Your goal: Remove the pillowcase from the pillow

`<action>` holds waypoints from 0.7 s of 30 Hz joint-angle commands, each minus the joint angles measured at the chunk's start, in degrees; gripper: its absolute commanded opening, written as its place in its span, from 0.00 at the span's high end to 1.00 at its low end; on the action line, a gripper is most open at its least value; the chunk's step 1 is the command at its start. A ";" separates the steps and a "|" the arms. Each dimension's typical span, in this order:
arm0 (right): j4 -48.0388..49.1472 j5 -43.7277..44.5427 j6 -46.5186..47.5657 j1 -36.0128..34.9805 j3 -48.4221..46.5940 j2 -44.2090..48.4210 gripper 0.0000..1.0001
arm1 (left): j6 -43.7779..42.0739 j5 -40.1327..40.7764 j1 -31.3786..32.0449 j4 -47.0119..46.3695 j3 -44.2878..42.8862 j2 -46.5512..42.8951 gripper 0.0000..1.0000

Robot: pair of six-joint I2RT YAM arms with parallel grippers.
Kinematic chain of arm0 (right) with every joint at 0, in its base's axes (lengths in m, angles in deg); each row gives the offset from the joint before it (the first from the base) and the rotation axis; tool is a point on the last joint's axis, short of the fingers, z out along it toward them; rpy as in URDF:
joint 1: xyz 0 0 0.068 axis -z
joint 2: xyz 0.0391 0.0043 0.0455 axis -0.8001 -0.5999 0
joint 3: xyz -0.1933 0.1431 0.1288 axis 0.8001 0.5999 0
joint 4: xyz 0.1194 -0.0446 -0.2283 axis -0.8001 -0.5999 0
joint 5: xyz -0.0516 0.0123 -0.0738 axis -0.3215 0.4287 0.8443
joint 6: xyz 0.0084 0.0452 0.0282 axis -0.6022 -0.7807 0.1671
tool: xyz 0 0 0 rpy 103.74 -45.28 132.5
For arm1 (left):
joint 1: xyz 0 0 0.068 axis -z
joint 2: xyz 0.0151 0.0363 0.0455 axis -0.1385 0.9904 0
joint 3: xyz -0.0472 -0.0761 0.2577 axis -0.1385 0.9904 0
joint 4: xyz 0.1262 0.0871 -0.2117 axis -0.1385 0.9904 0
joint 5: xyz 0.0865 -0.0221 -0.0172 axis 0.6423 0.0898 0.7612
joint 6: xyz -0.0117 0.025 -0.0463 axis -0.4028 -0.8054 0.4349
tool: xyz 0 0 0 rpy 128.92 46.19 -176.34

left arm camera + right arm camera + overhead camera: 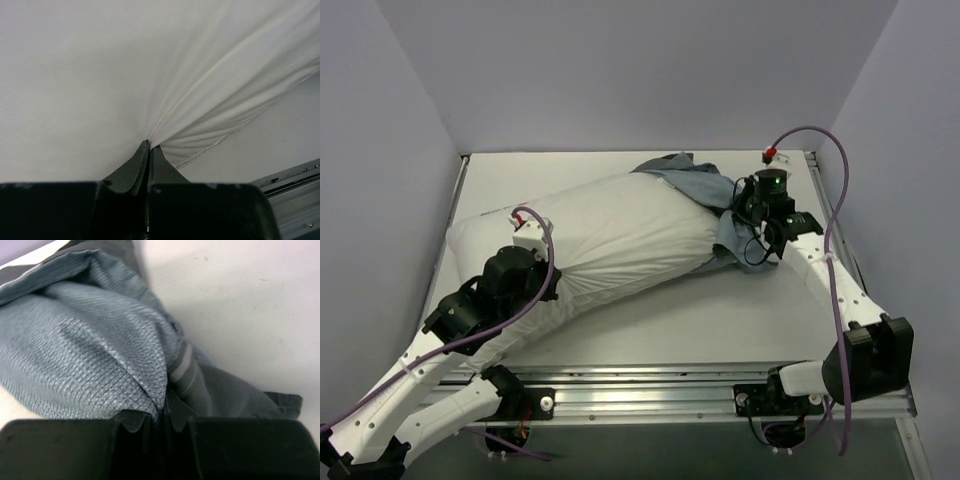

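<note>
The plump white pillow (610, 245) lies slantwise across the table, its bare left end near the left wall. The pillowcase (705, 185), light denim-blue with a dark grey striped side, is bunched over the pillow's right end. My left gripper (527, 228) is shut on a pinch of the pillow's white cloth (100, 75), with folds fanning out from the left gripper (149, 146). My right gripper (745, 212) is shut on the pillowcase (90, 340) at the right end; blue weave and a striped grey fold meet at the right gripper (167, 397).
The white table (740, 310) is boxed in by pale walls on three sides. A metal rail (650, 385) runs along the near edge, and the same rail (295, 185) shows in the left wrist view. A purple cable (830, 150) loops above the right arm.
</note>
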State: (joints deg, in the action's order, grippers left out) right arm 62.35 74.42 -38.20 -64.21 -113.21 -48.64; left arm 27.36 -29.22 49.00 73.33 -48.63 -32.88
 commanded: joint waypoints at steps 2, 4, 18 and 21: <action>3.58 3.89 2.38 -1.94 2.04 7.26 1.00 | -3.67 -2.42 -0.96 -1.17 -2.06 -3.62 0.98; 1.66 10.12 2.12 -0.89 2.57 9.98 1.00 | -3.93 -1.55 -0.96 -0.91 -2.59 -4.93 0.98; 1.56 16.40 -5.79 12.83 -8.31 7.19 1.00 | 2.92 27.55 -1.05 6.23 -8.21 -6.69 0.98; 3.66 14.73 -5.18 12.83 -9.20 4.99 1.00 | 0.82 29.13 -1.13 1.49 -8.48 -7.49 0.98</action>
State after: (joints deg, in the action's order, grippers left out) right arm 59.67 84.78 -42.82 -52.03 -119.33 -41.82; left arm 28.41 -11.31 48.82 80.94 -53.02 -38.28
